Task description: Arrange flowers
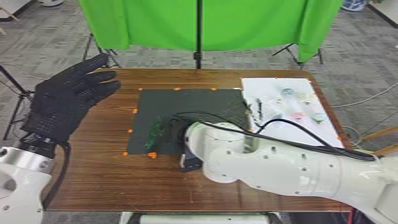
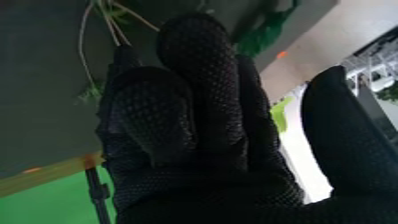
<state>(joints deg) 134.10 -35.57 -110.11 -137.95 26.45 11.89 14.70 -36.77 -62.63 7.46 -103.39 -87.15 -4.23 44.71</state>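
The right hand [image 2: 209, 185], in the wrist view, has curled fingers, thumb apart; thin, pale stems [image 2: 111, 22] run at upper left. In the head view, the left hand [image 1: 67, 100] is relaxed at upper left; 1 feathery, deep-green sprig [image 1: 154, 134] lies left of centre on the dark mat [image 1: 182, 102]. On the white sheet [image 1: 258, 87], upper right, are 1 pink bloom [image 1: 298, 116] and, farther off, 1 pale-blue bloom [image 1: 287, 92], with another right of the pink one.

Passage is open left of the dark mat [image 1: 164, 104], but the right arm [image 1: 275, 167] blocks its near right corner.

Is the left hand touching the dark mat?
Apart. The head view shows a strip of bare table between the left hand and the dark mat.
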